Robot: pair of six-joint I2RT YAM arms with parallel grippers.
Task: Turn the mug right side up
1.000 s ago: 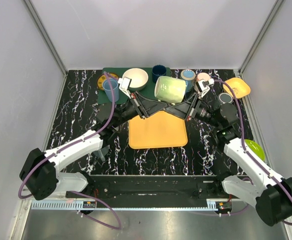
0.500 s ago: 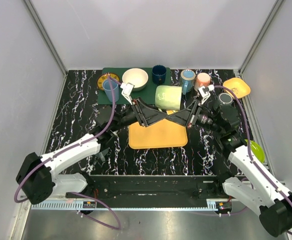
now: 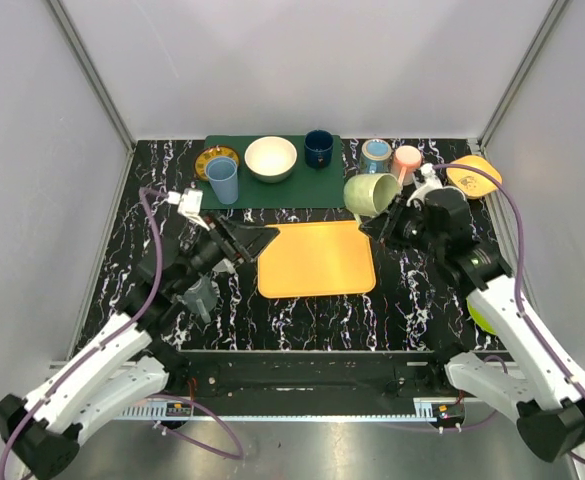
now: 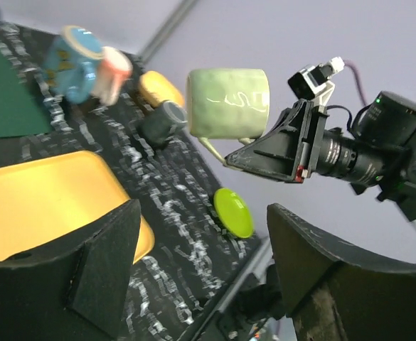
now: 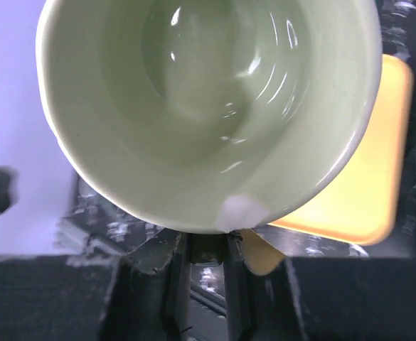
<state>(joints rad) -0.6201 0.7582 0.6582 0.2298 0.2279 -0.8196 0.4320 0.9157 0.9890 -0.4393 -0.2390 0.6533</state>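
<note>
My right gripper (image 3: 380,214) has the green mug (image 3: 370,192) pinched by its handle, jaws closed tight on it. The mug hangs in the air, clear of the table (image 3: 412,290), just off the far right corner of the orange tray (image 3: 317,258). It's tipped on its side, and from the right wrist camera I'm looking straight into its mouth. My left gripper (image 3: 262,238) is up in the air above the tray's left edge, spread wide open with nothing in it, well apart from the mug.
</note>
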